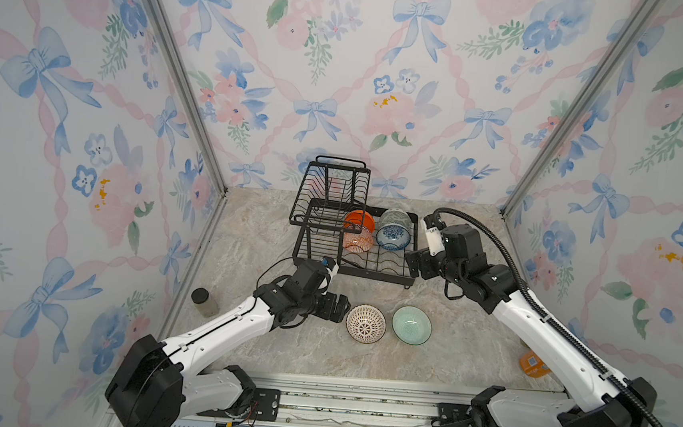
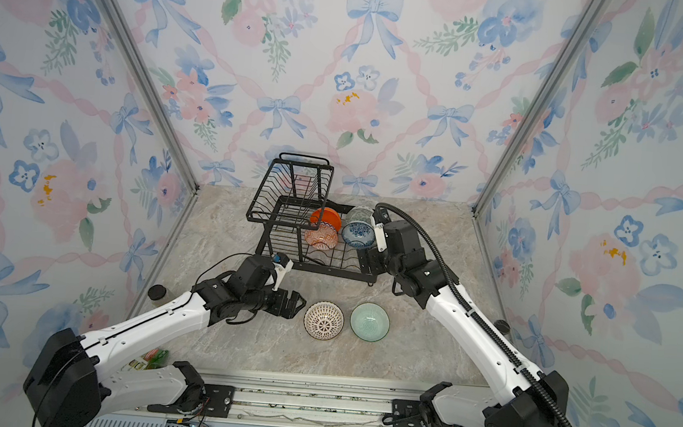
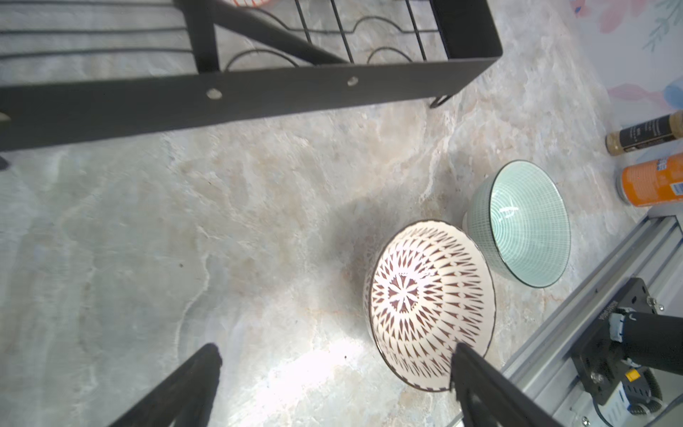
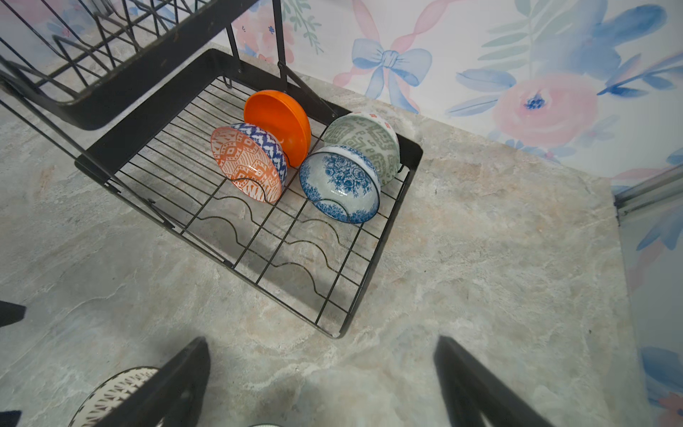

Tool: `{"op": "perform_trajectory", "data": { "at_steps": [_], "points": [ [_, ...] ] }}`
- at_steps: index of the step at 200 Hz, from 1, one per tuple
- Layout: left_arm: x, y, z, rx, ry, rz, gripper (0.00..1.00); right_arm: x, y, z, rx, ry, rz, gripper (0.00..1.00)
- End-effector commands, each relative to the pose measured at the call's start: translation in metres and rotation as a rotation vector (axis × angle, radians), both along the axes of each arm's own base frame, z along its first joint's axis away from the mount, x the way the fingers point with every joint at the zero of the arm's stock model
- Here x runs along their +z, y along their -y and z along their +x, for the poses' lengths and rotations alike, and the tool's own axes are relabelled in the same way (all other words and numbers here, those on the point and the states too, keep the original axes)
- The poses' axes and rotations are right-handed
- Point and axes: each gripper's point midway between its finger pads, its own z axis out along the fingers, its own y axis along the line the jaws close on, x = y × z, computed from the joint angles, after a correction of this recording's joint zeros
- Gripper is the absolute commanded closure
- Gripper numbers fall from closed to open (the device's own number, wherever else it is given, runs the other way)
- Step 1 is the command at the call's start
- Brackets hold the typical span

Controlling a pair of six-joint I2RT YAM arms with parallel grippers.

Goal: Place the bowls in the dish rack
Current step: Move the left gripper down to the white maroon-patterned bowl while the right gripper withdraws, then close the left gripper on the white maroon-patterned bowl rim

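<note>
The black wire dish rack [image 1: 368, 271] [image 4: 148, 133] stands at the back of the table. Its lower tray holds an orange bowl [image 4: 277, 118], an orange-white patterned bowl [image 4: 245, 162], a grey-green bowl [image 4: 364, 140] and a blue-white floral bowl [image 4: 340, 185], all on edge. A white bowl with brown lattice [image 1: 365, 323] [image 3: 428, 303] and a mint bowl [image 1: 411, 325] [image 3: 528, 222] sit upright on the table in front. My left gripper [image 1: 342, 308] [image 3: 336, 351] is open just left of the lattice bowl. My right gripper [image 1: 413, 264] [image 4: 321, 342] is open and empty at the rack's right front corner.
A black-lidded jar [image 1: 203, 301] stands by the left wall. An orange labelled container [image 1: 532, 363] [image 3: 654, 181] and a dark spice bottle [image 3: 643, 135] lie at the right edge. The metal rail [image 1: 358, 403] runs along the front. Patterned walls close in three sides.
</note>
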Motion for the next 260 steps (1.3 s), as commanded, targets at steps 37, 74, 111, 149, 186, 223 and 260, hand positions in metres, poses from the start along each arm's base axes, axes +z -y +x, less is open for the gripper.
{"op": "perform_trajectory", "data": {
  "at_steps": [37, 74, 111, 149, 186, 223, 260],
  "points": [
    [-0.033, 0.021, -0.013, -0.006, -0.088, -0.028, 0.04, -0.032, -0.014, -0.007, 0.027, -0.114, 0.003, 0.03],
    [-0.027, 0.048, -0.015, -0.055, -0.064, -0.013, 0.08, -0.038, -0.018, -0.009, 0.041, -0.131, -0.017, 0.03],
    [-0.048, 0.053, -0.015, -0.048, -0.101, 0.044, 0.31, -0.052, -0.024, -0.015, 0.062, -0.17, -0.078, 0.03],
    [-0.06, 0.058, -0.013, -0.052, -0.115, 0.065, 0.47, -0.05, -0.025, -0.025, 0.075, -0.156, -0.114, 0.03],
    [-0.065, 0.06, -0.01, -0.047, -0.112, 0.073, 0.52, -0.047, -0.017, -0.03, 0.066, -0.135, -0.126, 0.03],
    [-0.068, 0.06, -0.008, -0.036, -0.106, 0.071, 0.63, -0.048, -0.013, -0.035, 0.059, -0.135, -0.117, 0.03],
    [-0.066, 0.064, -0.006, -0.034, -0.102, 0.063, 0.75, -0.047, -0.008, -0.04, 0.054, -0.127, -0.119, 0.03]
  ]
}}
